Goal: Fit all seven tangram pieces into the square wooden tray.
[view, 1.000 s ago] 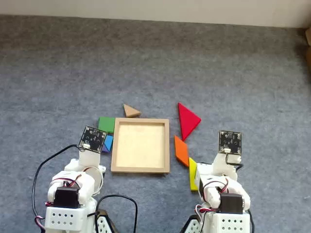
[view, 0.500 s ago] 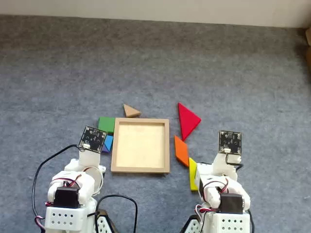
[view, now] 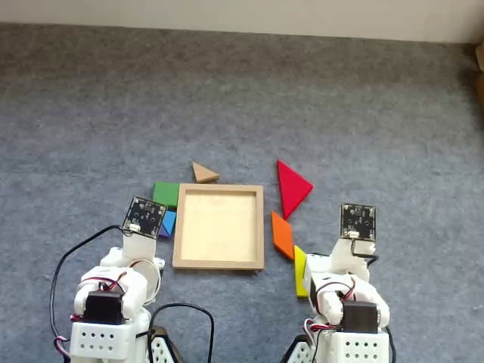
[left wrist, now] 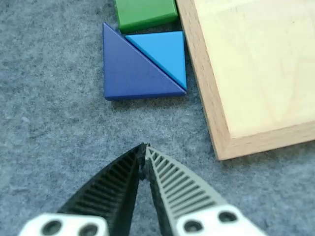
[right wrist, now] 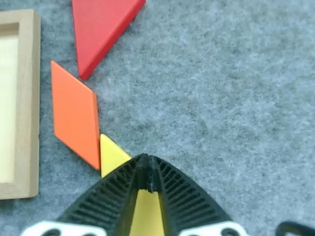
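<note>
The square wooden tray (view: 181, 227) lies on the grey carpet with nothing inside. Left of it sit a green square (view: 165, 193), a light blue triangle (view: 169, 222) and a dark blue triangle (left wrist: 128, 73). A tan triangle (view: 203, 174) rests just behind the tray. To its right lie a red triangle (view: 291, 186), an orange parallelogram (view: 282, 235) and a yellow triangle (view: 299, 266). My left gripper (left wrist: 144, 156) is shut and holds nothing, hanging over carpet near the tray's front left corner. My right gripper (right wrist: 146, 169) is shut over the yellow triangle (right wrist: 112, 153), holding nothing.
Grey carpet runs out on all sides, with wide room behind the tray. A pale wall edge (view: 242, 15) closes off the far side. Black cables (view: 181, 310) loop between the two arm bases at the front.
</note>
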